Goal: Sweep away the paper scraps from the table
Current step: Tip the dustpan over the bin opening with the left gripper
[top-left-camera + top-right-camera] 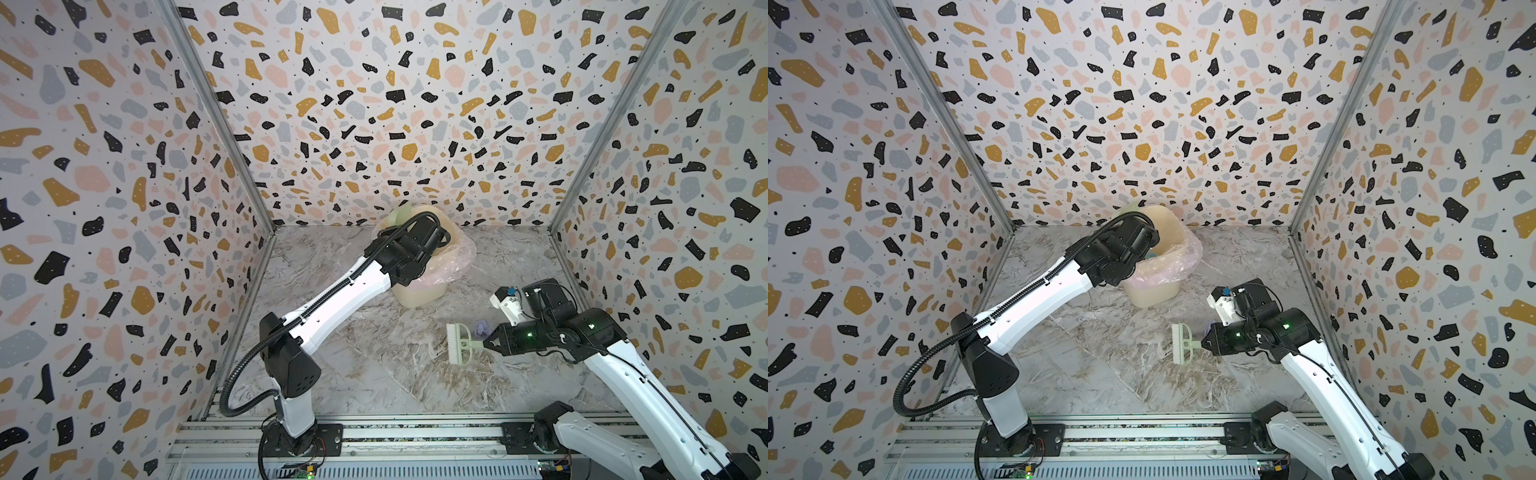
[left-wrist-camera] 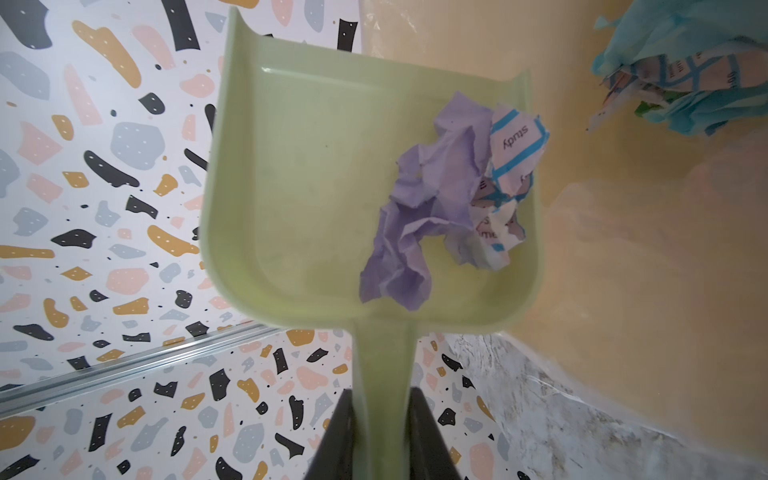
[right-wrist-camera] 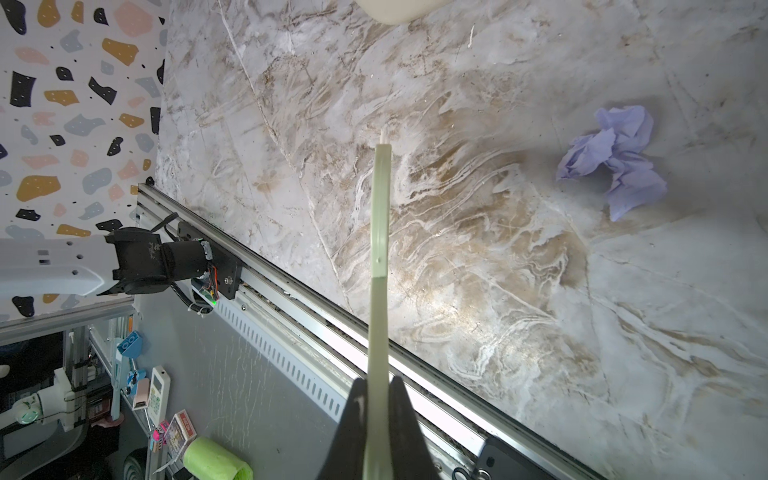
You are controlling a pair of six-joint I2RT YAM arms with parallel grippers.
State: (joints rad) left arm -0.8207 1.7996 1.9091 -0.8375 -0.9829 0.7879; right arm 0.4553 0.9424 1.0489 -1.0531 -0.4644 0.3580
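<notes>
My left gripper [image 2: 382, 399] is shut on the handle of a pale green dustpan [image 2: 311, 187], held tilted over the bin [image 1: 419, 295]. In the pan lie a lavender paper scrap [image 2: 432, 199] and a white printed one [image 2: 513, 153]. Light blue and printed scraps [image 2: 685, 83] sit inside the bin. My right gripper [image 1: 486, 344] is shut on the handle of a pale green brush [image 1: 457, 343], which is low over the table [image 1: 374, 374]. One lavender scrap [image 1: 482, 327] lies on the table just behind the brush, and the right wrist view shows this scrap [image 3: 615, 162] apart from the brush [image 3: 380, 208].
The cream bin [image 1: 1154, 291] with a pink liner [image 1: 1183, 257] stands at the back centre, near the rear wall. Terrazzo walls close in three sides. An aluminium rail [image 1: 374, 432] carrying both arm bases runs along the table's front edge.
</notes>
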